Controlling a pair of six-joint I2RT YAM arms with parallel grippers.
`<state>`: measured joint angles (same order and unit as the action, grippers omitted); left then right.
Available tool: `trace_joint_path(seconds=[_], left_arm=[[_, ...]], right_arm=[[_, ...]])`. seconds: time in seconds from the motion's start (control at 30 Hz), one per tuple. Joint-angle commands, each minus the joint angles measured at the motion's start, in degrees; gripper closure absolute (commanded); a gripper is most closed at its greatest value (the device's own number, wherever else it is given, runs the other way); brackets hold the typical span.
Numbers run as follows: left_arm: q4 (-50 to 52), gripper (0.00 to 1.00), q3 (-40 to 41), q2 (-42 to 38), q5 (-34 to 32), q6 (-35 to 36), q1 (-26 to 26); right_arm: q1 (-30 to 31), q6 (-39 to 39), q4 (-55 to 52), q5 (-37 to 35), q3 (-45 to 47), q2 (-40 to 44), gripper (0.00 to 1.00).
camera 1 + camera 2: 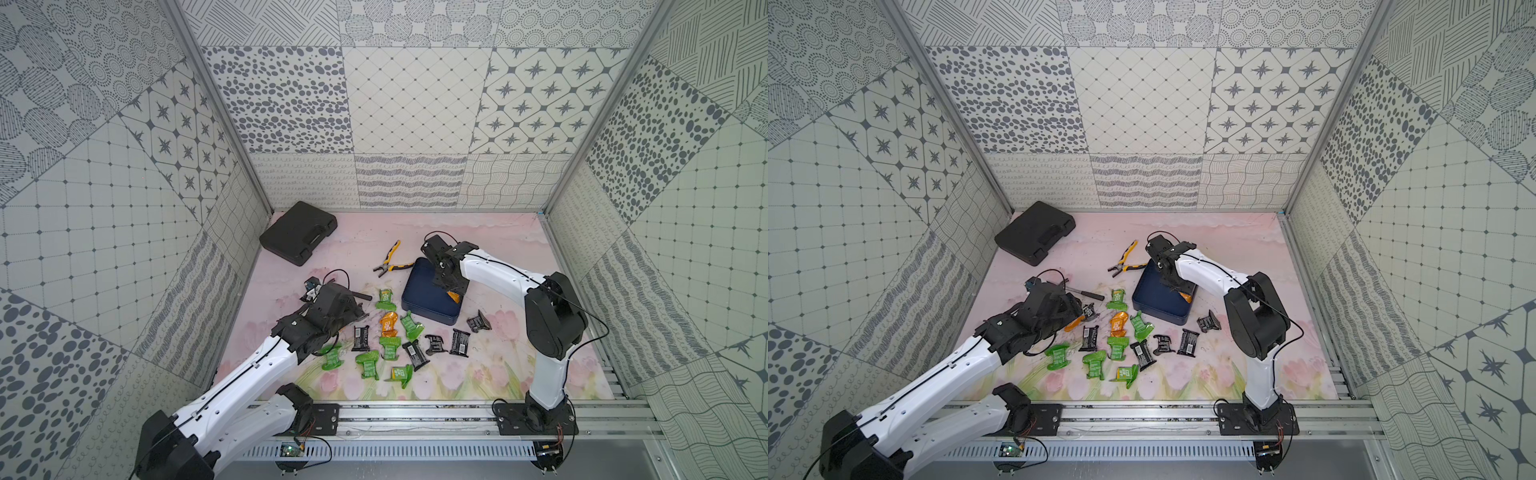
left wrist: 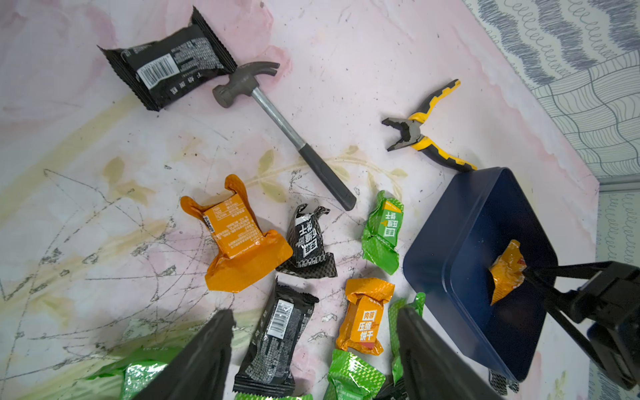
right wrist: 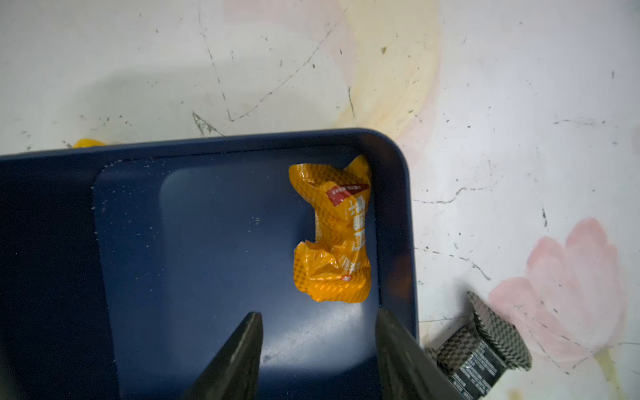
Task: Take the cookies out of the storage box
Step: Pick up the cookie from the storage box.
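Left wrist view is taken first: the left gripper (image 2: 313, 313) is seen spread and empty above cookies (image 1: 390, 347) already lying on the table (image 1: 478, 232), well apart from the storage box (image 3: 190, 242). Across the views, at least fifteen loose packets are counted: six green, two orange, seven black. More may be hidden beneath the left arm (image 1: 249, 361). One hammer (image 2: 291, 131), one pair of pliers (image 2: 420, 130) and one black case (image 1: 299, 232) are also present.

Further right, a single orange packet (image 3: 332, 235) is left inside the box, tucked into a corner against the wall on the side of the right arm (image 1: 548, 374). The right gripper (image 3: 318, 313) is held over the box floor, jaws parted and empty, with the packet just ahead of its fingertips. The packet's long axis is laid along that wall, across the jaws' closing line, so the right arm is judged nearer and better placed.
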<state>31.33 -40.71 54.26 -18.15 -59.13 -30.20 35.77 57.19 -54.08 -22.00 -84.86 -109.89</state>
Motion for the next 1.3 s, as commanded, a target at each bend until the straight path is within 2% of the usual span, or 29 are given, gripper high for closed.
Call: trace_joint_path(seconds=[0.0,0.53,0.93,1.27], left_arm=[[-2.9,0.23,-1.1,1.3,1.7,1.0,1.8],[-3.6,0.24,-3.0,4.7,6.1,3.3,6.5],[-3.4,0.25,-4.4,6.7,7.7,4.5,7.5],[-3.5,0.26,-4.7,7.3,8.7,4.1,7.6]], right_arm=[[-0.9,1.1,-1.4,-1.5,-1.4,-1.9,0.43],[-3.2,-1.8,2.9,0.0,-0.7,-5.0,0.44],[-3.3,-6.7,8.9,2.0,1.2,-4.4,0.59],[-3.9,-3.0,9.0,1.1,4.0,0.6,0.51]])
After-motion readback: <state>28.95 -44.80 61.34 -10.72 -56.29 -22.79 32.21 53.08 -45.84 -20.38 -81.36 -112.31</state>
